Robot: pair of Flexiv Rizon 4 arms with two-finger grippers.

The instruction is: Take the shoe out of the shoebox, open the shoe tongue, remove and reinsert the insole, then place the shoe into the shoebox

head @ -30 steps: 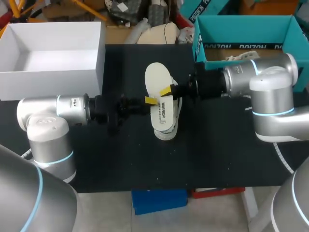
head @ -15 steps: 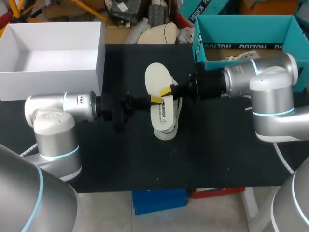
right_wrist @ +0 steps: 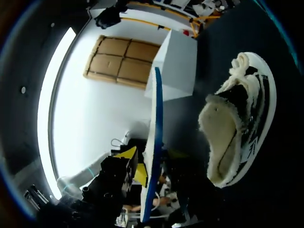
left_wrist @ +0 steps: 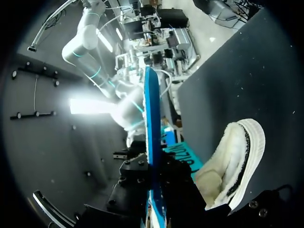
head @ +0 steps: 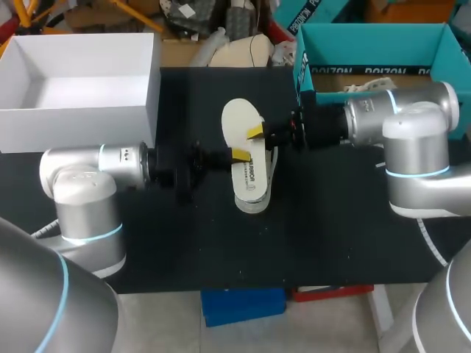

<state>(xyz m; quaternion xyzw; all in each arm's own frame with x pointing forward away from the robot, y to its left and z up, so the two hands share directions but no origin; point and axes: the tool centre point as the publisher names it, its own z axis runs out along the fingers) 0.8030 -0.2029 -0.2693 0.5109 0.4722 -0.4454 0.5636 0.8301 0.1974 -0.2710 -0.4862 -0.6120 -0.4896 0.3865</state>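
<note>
The insole (head: pixel 239 121) is held clear of the table (head: pixel 184 243), directly above the shoe (head: pixel 250 184). The shoe rests at mid-table, outside the teal shoebox (head: pixel 372 44), which stands at the far right. My right gripper (head: pixel 257 132) is closed on the insole's right edge. My left gripper (head: pixel 239 154) sits at the insole's near edge, closed on it. A white box (head: pixel 81 118) stands at the far left.
</note>
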